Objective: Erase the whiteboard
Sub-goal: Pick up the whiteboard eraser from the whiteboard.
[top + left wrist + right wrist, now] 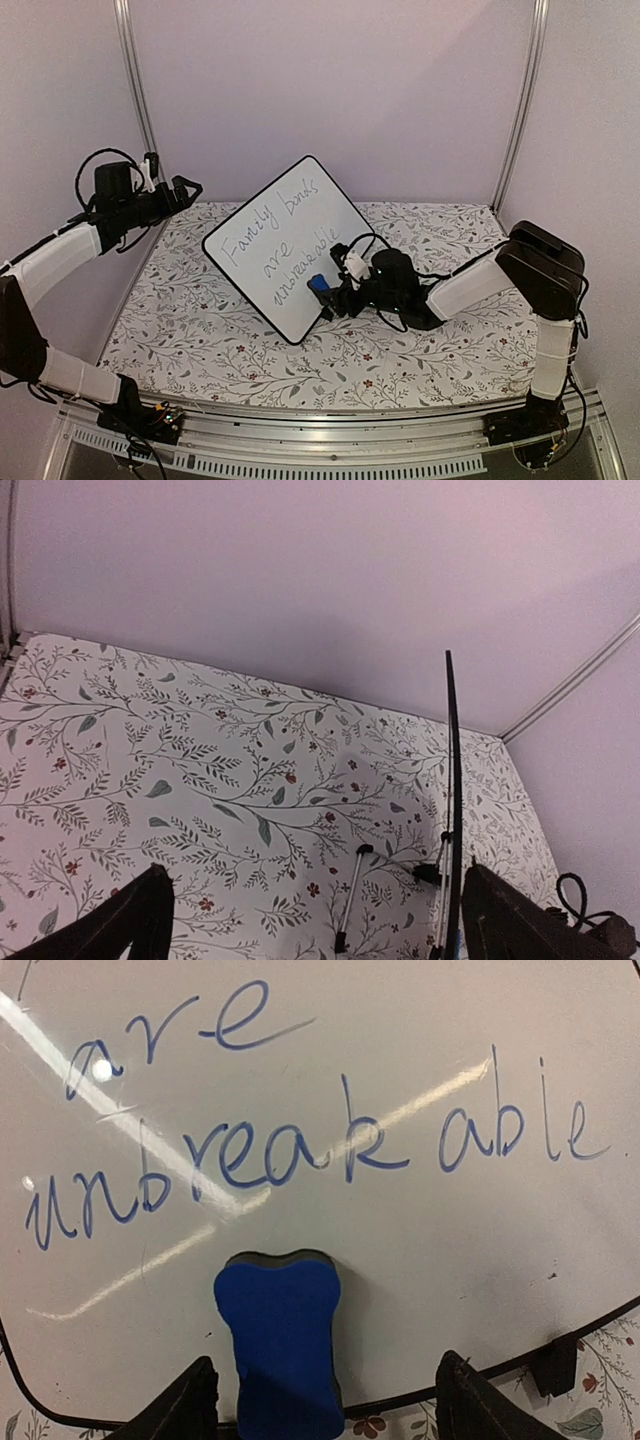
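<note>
Both left jaws and right jaws wide; whiteboard [400,1260] before right jaws, blue eraser [280,1350] between.

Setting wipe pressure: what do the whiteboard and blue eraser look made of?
Whiteboard: smooth, glossy coated surface, going by streaky light reflections; thin black rim, probably plastic. Blue eraser: matte, likely foam, with a grey felt-like layer at the board end, though that is uncertain.

Soft, even, pinkish light fills all three views. In the right wrist view, bright diagonal glare streaks cross the whiteboard [430,1260] over its handwriting [300,1150], and the whiteboard's lower edge bows from lens distortion. The overhead view looks slightly soft.
</note>
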You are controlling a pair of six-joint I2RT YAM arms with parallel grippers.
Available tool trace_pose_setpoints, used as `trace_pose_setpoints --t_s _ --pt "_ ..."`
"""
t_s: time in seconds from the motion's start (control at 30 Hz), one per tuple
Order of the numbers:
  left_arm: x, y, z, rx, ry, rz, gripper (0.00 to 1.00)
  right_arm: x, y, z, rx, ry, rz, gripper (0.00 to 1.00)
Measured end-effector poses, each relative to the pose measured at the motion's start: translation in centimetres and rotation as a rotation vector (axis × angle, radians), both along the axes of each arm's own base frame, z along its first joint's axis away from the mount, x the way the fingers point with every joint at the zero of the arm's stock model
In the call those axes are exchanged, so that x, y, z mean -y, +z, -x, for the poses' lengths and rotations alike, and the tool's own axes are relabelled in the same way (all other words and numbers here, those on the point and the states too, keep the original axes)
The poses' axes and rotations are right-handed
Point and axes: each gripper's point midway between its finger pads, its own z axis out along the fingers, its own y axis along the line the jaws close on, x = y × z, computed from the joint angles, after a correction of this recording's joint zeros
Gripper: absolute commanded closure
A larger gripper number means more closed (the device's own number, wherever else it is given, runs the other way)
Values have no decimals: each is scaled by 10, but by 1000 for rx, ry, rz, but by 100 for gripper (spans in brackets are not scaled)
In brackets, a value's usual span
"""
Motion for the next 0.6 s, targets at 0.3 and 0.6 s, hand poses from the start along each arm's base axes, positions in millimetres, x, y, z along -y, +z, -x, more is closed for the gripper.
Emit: trace_pose_setpoints --t_s 0.3,0.6 --pt "0 0 -1 0 1 0 0 -1 -11 -1 -30 -15 -21 32" --pt "0 -5 -2 -12 1 -1 0 -2 -13 -2 -29 -16 -28 38"
